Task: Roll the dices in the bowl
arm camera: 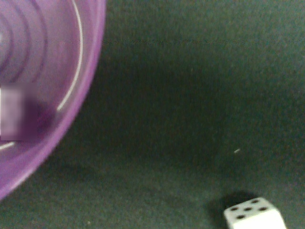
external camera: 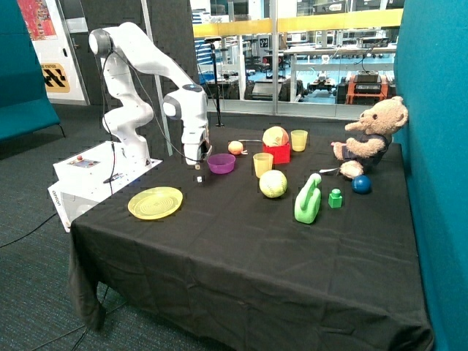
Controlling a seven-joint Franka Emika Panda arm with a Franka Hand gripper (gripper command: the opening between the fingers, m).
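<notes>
White glossy Franka arm w/ gripper (external camera: 197, 158) hangs low over the black cloth-covered table (external camera: 241, 241), just beside the bowl (external camera: 221, 162); can't tell if it's parted or closed, since the wrist view shows none of it. Bowl is small, round, shallow, translucent purple plastic w/ concentric ridges inside and a thin pale rim line. In the wrist view a blurred whitish cube shape (arm camera: 13, 114) sits inside the bowl near its wall, prob one of the dices, too soft to confirm. Other die (arm camera: 252, 214) lies on the matte cloth outside the bowl, well clear of its rim: white cube, rounded edges, black pips, five-face to the side. Outside view shows a tiny white speck on the cloth just under the gripper, beside the bowl. Elsewhere on the table: flat ridged yellow plate (external camera: 155, 202) near the front edge, yellow-green stitched ball (external camera: 273, 183), two translucent yellow cups (external camera: 262, 164), red block (external camera: 277, 153) w/ a ball on top, small orange ball (external camera: 235, 147), green plastic jug-like shape (external camera: 308, 199), green block (external camera: 335, 198), blue ball (external camera: 361, 183), plush brown teddy bear (external camera: 371, 136) seated at the far side.
</notes>
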